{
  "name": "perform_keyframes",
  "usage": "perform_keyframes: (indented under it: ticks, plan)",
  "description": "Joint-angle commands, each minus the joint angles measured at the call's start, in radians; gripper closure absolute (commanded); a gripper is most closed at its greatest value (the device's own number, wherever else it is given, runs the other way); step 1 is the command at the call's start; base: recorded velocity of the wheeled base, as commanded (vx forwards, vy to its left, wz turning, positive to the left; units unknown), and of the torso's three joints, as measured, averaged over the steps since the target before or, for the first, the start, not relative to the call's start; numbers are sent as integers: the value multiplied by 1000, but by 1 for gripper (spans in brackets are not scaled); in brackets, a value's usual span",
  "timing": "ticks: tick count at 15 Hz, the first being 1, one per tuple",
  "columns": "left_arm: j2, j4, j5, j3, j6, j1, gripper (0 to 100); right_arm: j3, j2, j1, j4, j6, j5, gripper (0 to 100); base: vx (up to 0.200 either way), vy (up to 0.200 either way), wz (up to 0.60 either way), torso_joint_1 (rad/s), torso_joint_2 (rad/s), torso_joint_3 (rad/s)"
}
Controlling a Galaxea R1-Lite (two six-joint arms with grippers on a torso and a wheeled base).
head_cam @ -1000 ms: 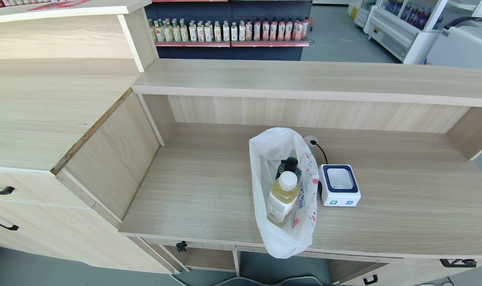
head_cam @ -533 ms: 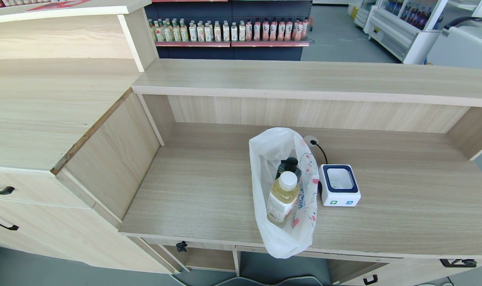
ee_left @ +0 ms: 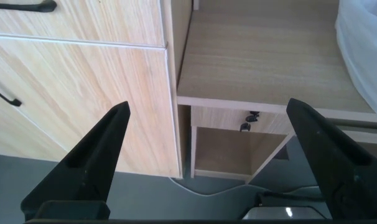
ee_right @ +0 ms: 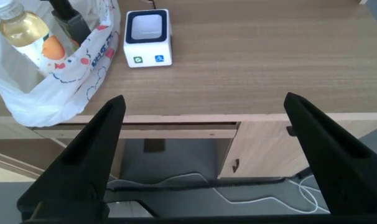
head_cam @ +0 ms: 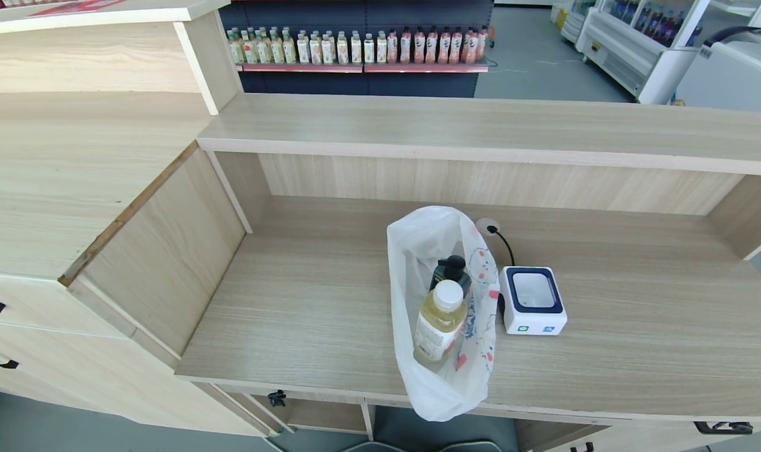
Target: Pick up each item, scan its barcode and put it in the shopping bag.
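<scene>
My left gripper [ee_left: 208, 107] has its jaws spread wide apart, empty, out in front of the counter [ee_left: 257, 56] edge by the cabinet [ee_left: 83, 106]. My right gripper [ee_right: 204, 99] is the same: jaws apart, nothing held, in front of the counter's front edge. Beyond them, the white shopping bag [head_cam: 411, 251] sits mid-counter w/ its bottom hanging over the front edge. There are 2 items inside: a drink bottle [head_cam: 440, 323] of pale yellow liquid w/ a white cap, and a dark bottle [head_cam: 450, 271] right behind it. The scanner [head_cam: 532, 300] sits just beside the bag on my right, window up. Its black cable [head_cam: 504, 242] runs to the back of the counter.
</scene>
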Motion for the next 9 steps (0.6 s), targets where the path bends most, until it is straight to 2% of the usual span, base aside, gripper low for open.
perform_keyframes:
  ticks: [1, 9]
  plan:
    - [0, 0, 0, 0, 1, 0, 0, 0, 2, 0, -1, 0, -1, 0, 0, -200, 0, 27, 12, -2]
    - [0, 0, 0, 0, 2, 1, 0, 0, 2, 2, -1, -5, -1, 0, 0, -200, 0, -1, 4, 5]
